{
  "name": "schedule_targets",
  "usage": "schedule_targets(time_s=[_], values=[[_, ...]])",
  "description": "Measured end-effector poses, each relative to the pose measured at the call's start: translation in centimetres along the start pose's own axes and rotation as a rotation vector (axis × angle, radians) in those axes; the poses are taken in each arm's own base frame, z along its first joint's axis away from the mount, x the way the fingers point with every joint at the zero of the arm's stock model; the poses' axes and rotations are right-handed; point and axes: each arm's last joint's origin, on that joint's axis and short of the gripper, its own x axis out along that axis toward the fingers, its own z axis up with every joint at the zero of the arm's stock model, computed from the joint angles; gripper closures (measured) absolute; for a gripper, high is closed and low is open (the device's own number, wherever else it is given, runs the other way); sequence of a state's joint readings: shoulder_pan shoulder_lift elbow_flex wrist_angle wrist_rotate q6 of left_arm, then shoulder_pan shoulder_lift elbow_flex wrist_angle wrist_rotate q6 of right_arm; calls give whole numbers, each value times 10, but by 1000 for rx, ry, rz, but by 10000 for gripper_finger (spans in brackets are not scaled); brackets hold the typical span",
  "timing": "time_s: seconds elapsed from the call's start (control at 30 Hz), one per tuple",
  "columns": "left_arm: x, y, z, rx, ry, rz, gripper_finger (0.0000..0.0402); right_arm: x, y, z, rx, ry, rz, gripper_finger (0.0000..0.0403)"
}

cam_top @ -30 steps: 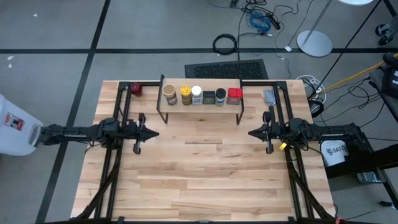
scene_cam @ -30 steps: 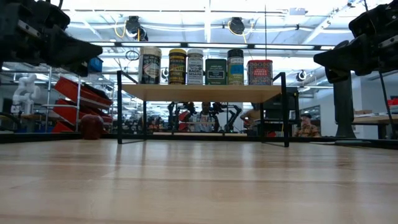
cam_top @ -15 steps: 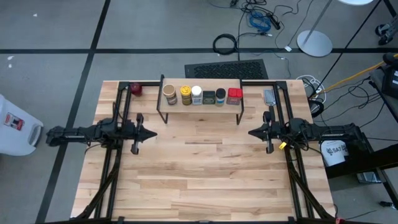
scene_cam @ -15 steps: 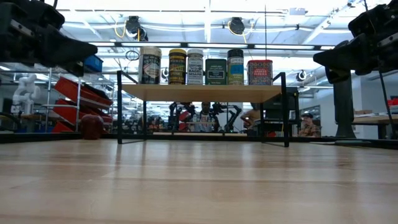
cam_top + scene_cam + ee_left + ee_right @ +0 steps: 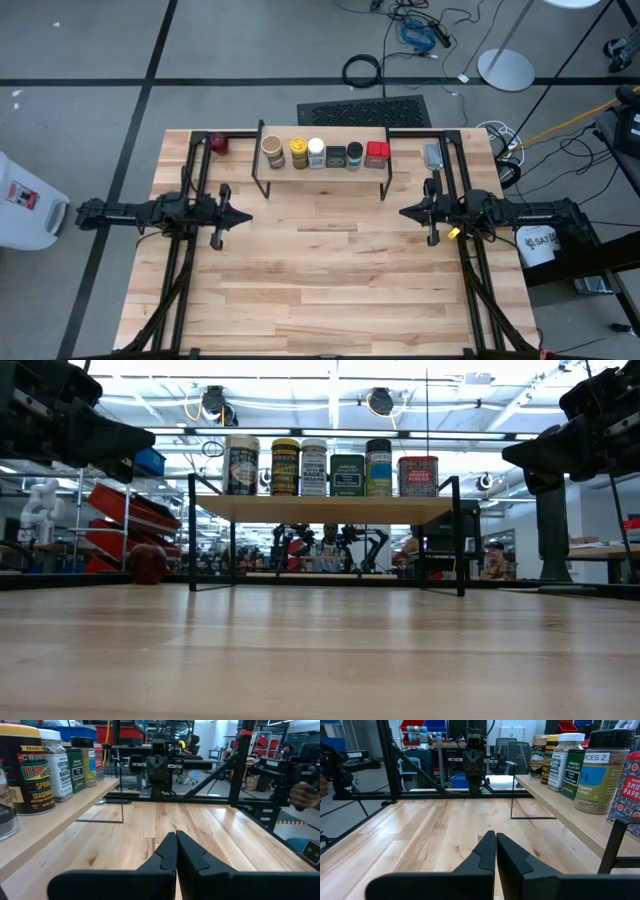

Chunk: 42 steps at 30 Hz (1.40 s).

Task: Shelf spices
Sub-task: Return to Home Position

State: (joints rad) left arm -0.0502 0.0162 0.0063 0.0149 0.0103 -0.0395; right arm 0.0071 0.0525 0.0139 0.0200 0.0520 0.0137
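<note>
The shelf (image 5: 323, 168), a low wood plank on thin black legs, stands at the table's far middle. Several spices stand upright in a row on its top: a tan-topped jar (image 5: 272, 152), a yellow-topped one (image 5: 298, 153), a white-capped one (image 5: 316, 152), two dark ones (image 5: 336, 155) (image 5: 355, 155) and a red square tin (image 5: 377, 152). My left gripper (image 5: 248, 214) hovers shut, level, near the table's left side, nearer than the shelf. My right gripper (image 5: 402, 212) hovers shut, level, at the right side, facing it. Both wrist views, left (image 5: 176, 836) and right (image 5: 496, 836), show the fingertips together with nothing between them.
A small dark-red round object (image 5: 219, 144) lies on the table left of the shelf. A grey tool (image 5: 432, 155) lies at the far right. Black arm frames (image 5: 190, 200) (image 5: 462, 180) run along both sides. Bare tabletop (image 5: 325, 270) spreads between the grippers and toward the near edge.
My left arm has drawn back a little toward the table's left edge and its gripper has kept its height, staying shut and level. The spices and the shelf have kept still.
</note>
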Motion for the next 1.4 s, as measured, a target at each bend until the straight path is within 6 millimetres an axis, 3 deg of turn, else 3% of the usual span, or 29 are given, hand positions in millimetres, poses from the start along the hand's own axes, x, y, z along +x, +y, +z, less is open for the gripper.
schedule_targets(time_s=[0.47, 0.7, 1.07, 1.4], values=[[0, 0, 0, -18, 3, 5, 401, 0, 0, 0, 27, 0, 1, 403], [0, 0, 0, -57, 3, 3, 376, 0, 0, 0, 27, 1, 2, 403], [0, 0, 0, -57, 3, 2, 370, 0, 0, 0, 27, 1, 2, 403], [0, 0, 0, 35, 2, 2, 379, 0, 0, 0, 27, 1, 2, 403]])
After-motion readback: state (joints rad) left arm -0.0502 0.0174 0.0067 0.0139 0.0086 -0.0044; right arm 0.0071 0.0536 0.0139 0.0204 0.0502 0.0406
